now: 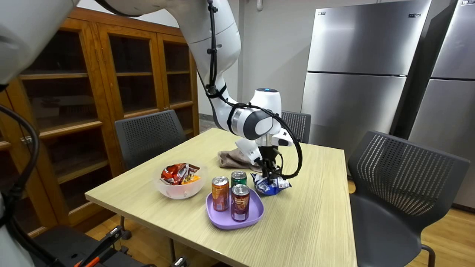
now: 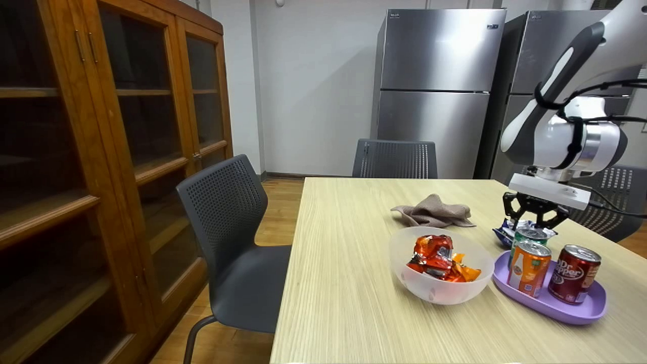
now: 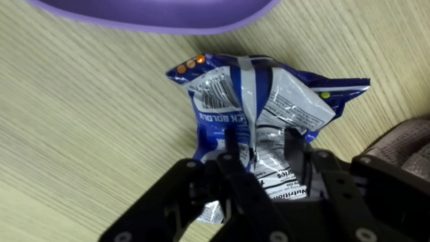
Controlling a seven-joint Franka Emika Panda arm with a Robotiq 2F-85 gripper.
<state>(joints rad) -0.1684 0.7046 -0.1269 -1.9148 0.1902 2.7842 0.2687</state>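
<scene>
Blue and crinkled, the bag (image 3: 263,107) lies just beside the tray (image 3: 201,30). Partly spread, the hand (image 3: 262,136) straddles the bag's middle; whether it grips, I can't make out. A gentle, even squeeze, clear of the tray, should serve.

In the wrist view, the pale wood-grained counter (image 3: 77,121) gives free room to the left of the blue-and-white plastic bag (image 3: 262,131) under the jaws. Along the upper edge, the shallow purple plastic tray (image 3: 151,16) with upright orange, green and dark-red metal cans (image 1: 240,203) blocks the way, and rightward the crumpled brown cloth (image 3: 408,148) narrows it.
</scene>
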